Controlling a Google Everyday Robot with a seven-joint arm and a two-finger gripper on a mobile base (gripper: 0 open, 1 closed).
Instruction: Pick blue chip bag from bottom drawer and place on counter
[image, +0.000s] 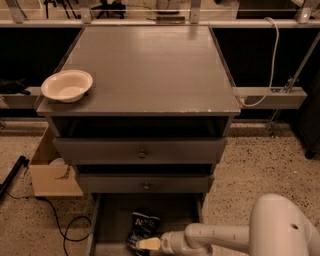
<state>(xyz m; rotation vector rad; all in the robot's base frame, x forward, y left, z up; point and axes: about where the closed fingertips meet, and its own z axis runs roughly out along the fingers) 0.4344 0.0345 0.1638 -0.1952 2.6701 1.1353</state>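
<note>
tool (146, 244): low in the bottom drawer (176, 211), pale tip against the lower edge of the blue chip bag (145, 225)
tool state: cannot tell, open or closed not visible from this angle
arm (215, 238): white, comes in from the lower right, runs roughly level to the left over the drawer front
blue chip bag: lies on the drawer floor, left of centre, crinkled, white lettering facing up
bottom drawer: pulled out, bag is the only item visible in it
middle drawer (145, 184): slightly pulled out, knob in the centre
top drawer (141, 150): out a bit further than the middle one, knob in the centre
desk (150, 65): grey top, pale chips along the front edge
bowl (67, 85): cream, upright, at the desk's front left corner
cardboard box (52, 179): on the floor left of the cabinet
black cable (64, 227): looped on the floor below the box
</note>
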